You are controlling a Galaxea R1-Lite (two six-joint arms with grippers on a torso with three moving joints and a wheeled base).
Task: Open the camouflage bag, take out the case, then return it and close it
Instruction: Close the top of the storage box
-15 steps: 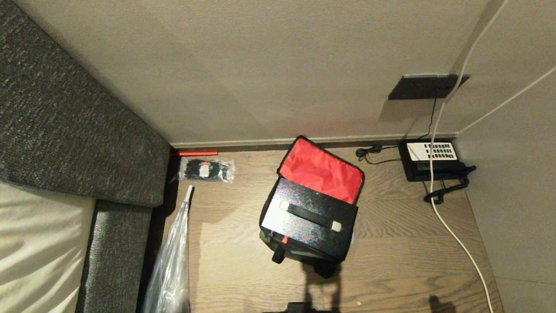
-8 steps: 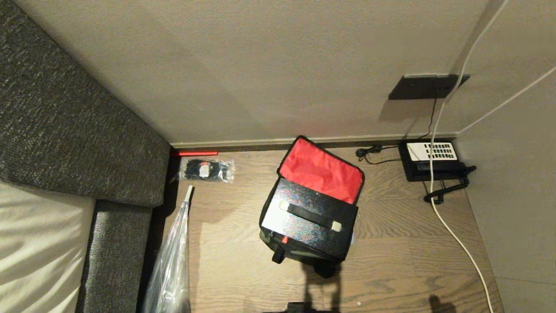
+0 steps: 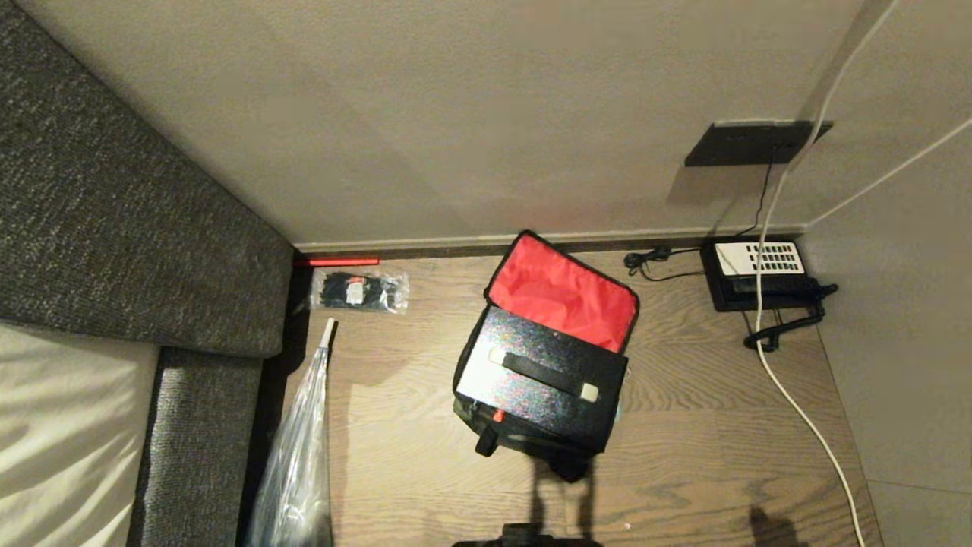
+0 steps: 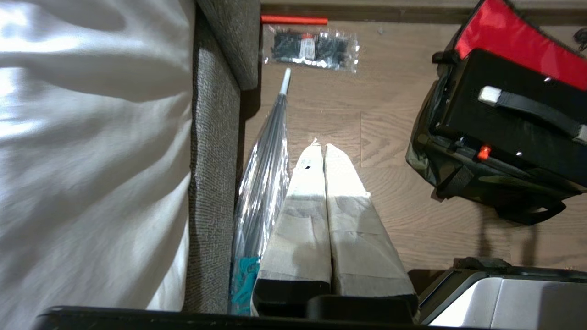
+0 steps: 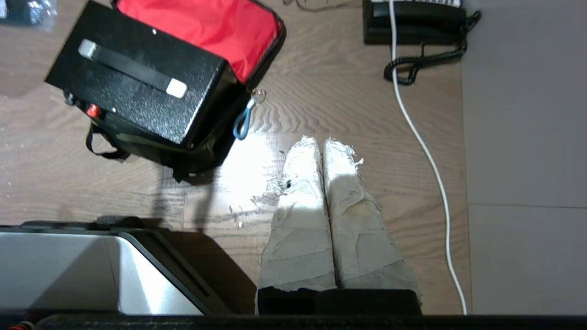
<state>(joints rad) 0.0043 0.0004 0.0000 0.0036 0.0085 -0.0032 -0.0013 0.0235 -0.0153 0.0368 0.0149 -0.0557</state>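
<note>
Camouflage bag (image 3: 486, 425): sitting on the wooden floor (image 3: 683, 456) near the wall, its lid lying open behind it and showing the red lining (image 3: 562, 292).
Case (image 3: 543, 380): black and speckled, resting in the bag's open mouth, filling it, with a black handle (image 3: 543, 372) running across its top.
Black strap (image 5: 103, 144): trailing from the bag's near side onto the floor.
Left gripper (image 4: 321, 149): hanging above the floor to the left of the bag, well apart from it; its taped fingers are pressing together with nothing between them.
Right gripper (image 5: 321, 142): hanging above the floor to the right of the bag, near its corner but not touching; its taped fingers are likewise lying closed and empty.
Desk phone (image 3: 759, 273): sitting to the right of the bag, against the wall.
White cable (image 3: 797, 410): running across the floor right of the bag.
Packet of cable ties (image 3: 358, 292): lying left of the bag, by the wall.
Clear plastic umbrella (image 3: 296, 456): lying left of the bag, beside the grey sofa (image 3: 114, 228).
</note>
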